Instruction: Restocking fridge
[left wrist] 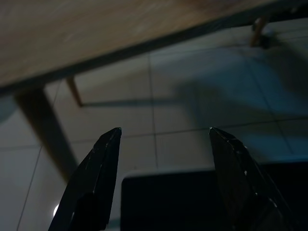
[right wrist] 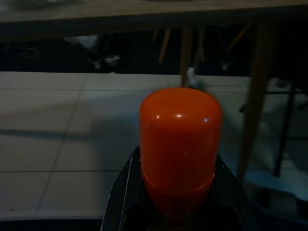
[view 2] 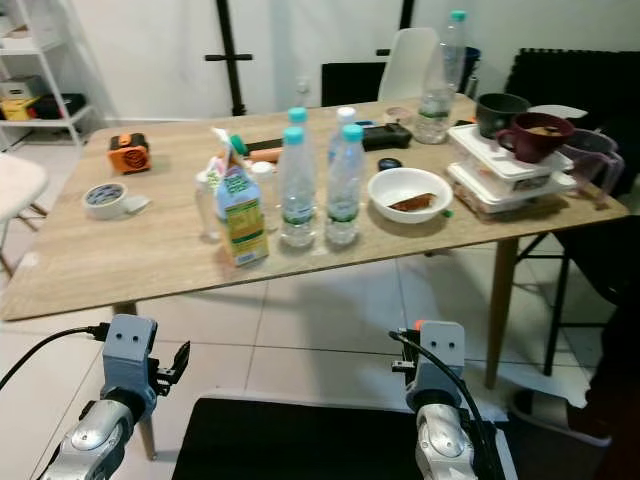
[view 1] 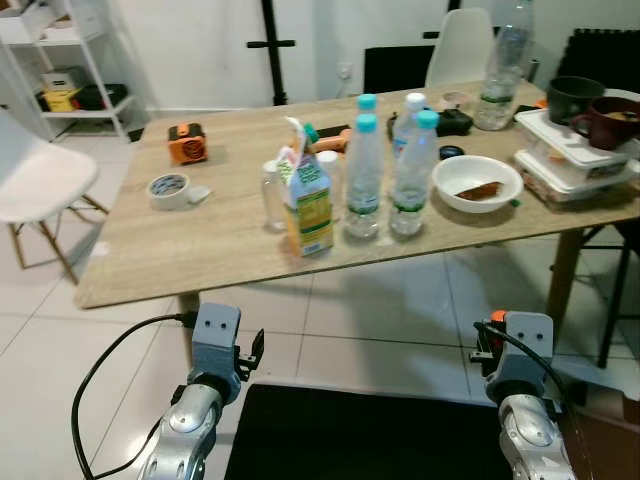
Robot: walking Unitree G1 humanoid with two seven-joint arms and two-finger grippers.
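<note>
Bottles cluster at twelve o'clock awaiting pickup; right gripper already clamps an orange-capped container, left gripper spread, empty

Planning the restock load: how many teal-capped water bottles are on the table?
4 teal-capped bottles: two side by side near the front edge, right of the juice carton, one right behind the left one of them, and one tall bottle at the far side. A white-capped bottle stands behind the pair.

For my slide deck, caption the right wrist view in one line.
Right gripper shut on an orange cap, held below the table edge.
</note>
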